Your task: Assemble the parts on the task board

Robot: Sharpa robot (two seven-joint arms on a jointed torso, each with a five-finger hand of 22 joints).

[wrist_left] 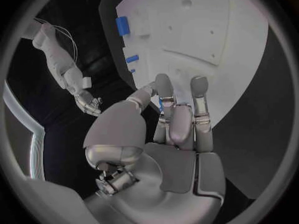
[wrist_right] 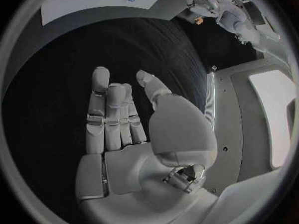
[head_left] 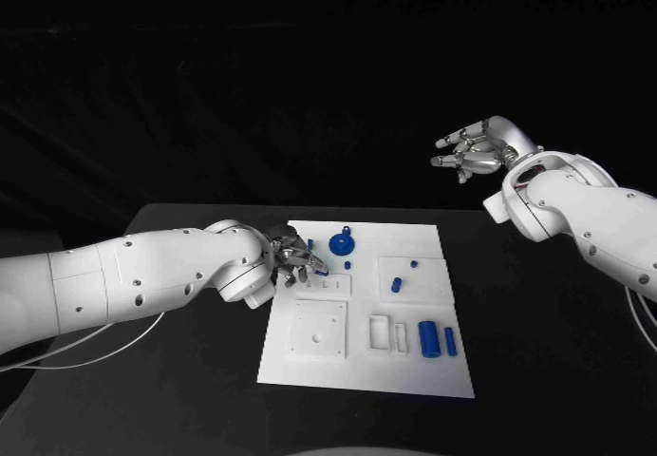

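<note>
Head view, fingers [head_left: 291, 258] above task board [head_left: 411, 370]

No readable text, label, brand, number or sign was seen: none on the task board [head_left: 411, 370], none on the blue parts [head_left: 428, 338], none on either arm or hand.

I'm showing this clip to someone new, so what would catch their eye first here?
Probably the white task board glowing on the black table, dotted with small blue parts. The left robot hand works at its far left corner, fingers raised over the board. The right robot hand hangs raised beyond the table, holding nothing.
</note>
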